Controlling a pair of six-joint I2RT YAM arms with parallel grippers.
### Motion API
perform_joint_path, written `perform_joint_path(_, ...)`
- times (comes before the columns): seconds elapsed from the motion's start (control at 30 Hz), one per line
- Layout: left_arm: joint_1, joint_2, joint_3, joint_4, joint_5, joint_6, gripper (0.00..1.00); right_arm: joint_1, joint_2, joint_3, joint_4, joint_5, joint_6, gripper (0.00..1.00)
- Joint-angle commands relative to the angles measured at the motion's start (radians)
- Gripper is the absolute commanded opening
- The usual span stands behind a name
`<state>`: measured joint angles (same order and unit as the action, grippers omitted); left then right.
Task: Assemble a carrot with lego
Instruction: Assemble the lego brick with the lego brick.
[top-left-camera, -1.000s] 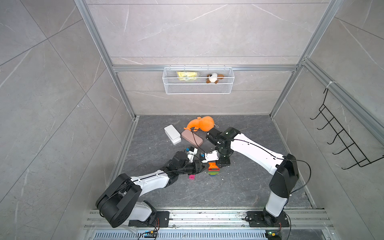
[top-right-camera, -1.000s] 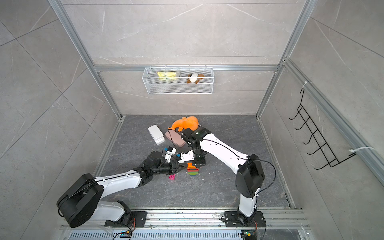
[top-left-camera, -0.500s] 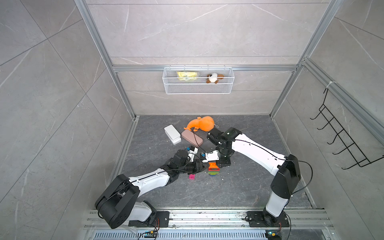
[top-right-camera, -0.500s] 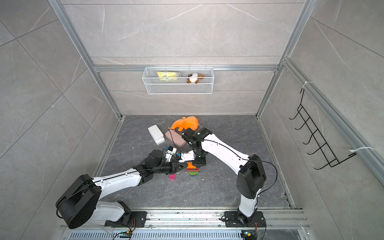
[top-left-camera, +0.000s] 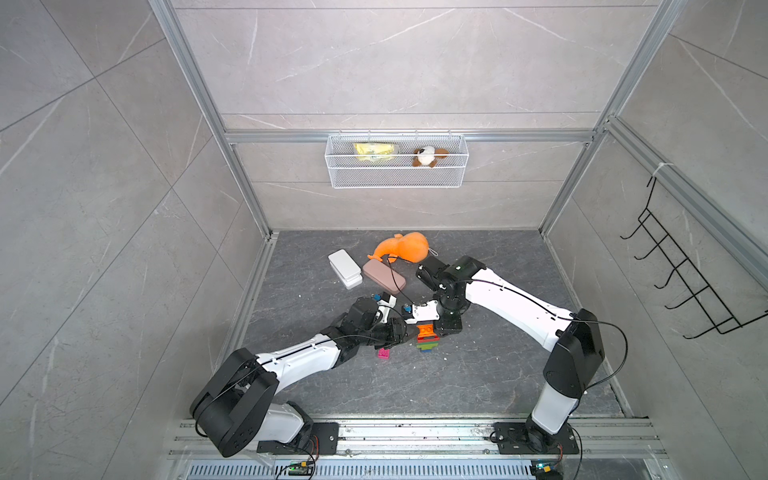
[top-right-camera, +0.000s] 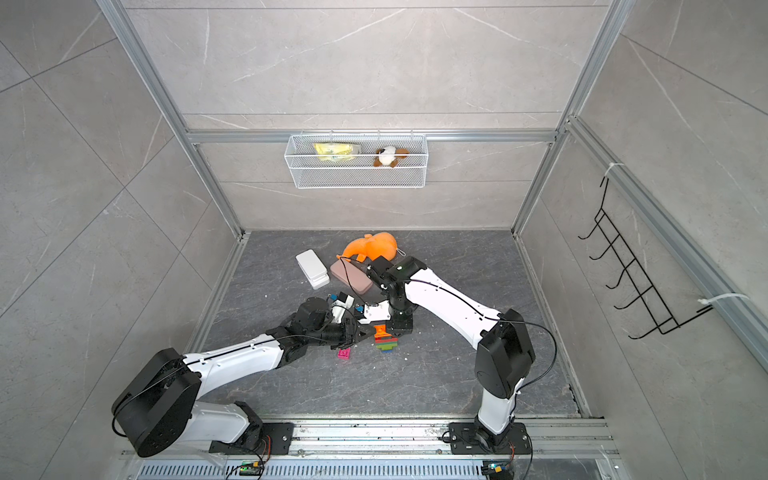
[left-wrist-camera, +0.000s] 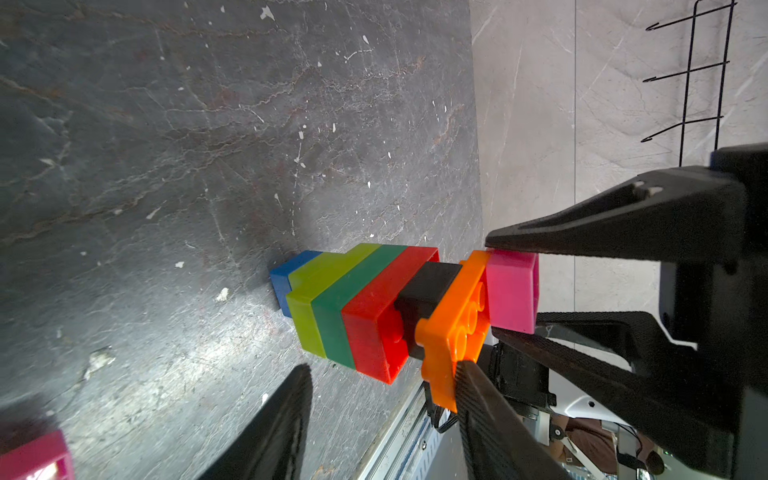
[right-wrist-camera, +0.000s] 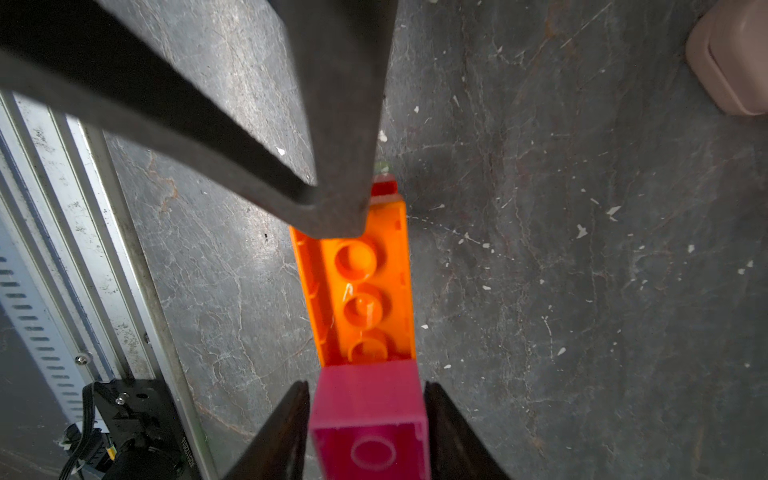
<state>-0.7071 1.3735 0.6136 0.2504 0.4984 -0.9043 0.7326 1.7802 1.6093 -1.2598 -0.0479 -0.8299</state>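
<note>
The carrot (top-left-camera: 427, 338) (top-right-camera: 385, 338) stands upright on the dark floor: blue at the bottom, then lime, dark green, red, black, a long orange brick (left-wrist-camera: 453, 332) (right-wrist-camera: 365, 291) and a pink brick (left-wrist-camera: 513, 291) (right-wrist-camera: 370, 399) on top. My right gripper (right-wrist-camera: 368, 384) (top-left-camera: 436, 330) comes down from above, open a sliver, with a finger close on each side of that pink brick. My left gripper (left-wrist-camera: 382, 368) (top-left-camera: 409, 332) reaches in low from the left and is open. One of its fingers touches the end of the orange brick. A loose pink lego brick (top-left-camera: 383, 353) (left-wrist-camera: 33, 457) lies beside it.
Behind the arms lie an orange plush toy (top-left-camera: 405, 247), a white case (top-left-camera: 345, 268) and a pink case (top-left-camera: 384, 276) (right-wrist-camera: 731, 62). A wire basket (top-left-camera: 397, 166) hangs on the back wall and a black hook rack (top-left-camera: 681, 282) on the right wall. A metal rail (top-left-camera: 415, 432) runs along the front.
The right gripper's fingers have parted a little from the pink brick on top of the stack. The left gripper's fingers stand wider. Both arms are about where they were.
</note>
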Motion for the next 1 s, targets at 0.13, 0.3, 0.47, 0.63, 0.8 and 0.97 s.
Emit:
perform_joint_path(0.13, -0.003, -0.031, 0.044, -0.087, -0.027, 0.040, 0.65, -0.026, -0.078, -0.025, 0.032, -0.046, 0.024, 0.60)
perform_joint_path(0.3, -0.002, -0.099, 0.065, -0.110, -0.074, 0.093, 0.73, -0.069, -0.146, -0.030, 0.070, -0.112, 0.054, 0.61)
perform_joint_path(0.47, 0.011, -0.226, 0.093, -0.260, -0.214, 0.318, 0.75, -0.117, -0.255, -0.035, 0.132, -0.223, 0.147, 0.61)
perform_joint_path(0.63, 0.021, -0.361, 0.090, -0.430, -0.350, 0.672, 0.73, -0.165, -0.353, -0.099, 0.220, -0.374, 0.259, 0.63)
perform_joint_path(0.8, 0.021, -0.366, 0.075, -0.643, -0.459, 1.086, 0.73, -0.247, -0.393, -0.194, 0.323, -0.450, 0.424, 0.67)
perform_joint_path(0.97, 0.019, -0.288, 0.036, -0.698, -0.492, 1.387, 0.75, -0.373, -0.406, -0.300, 0.439, -0.543, 0.546, 0.71)
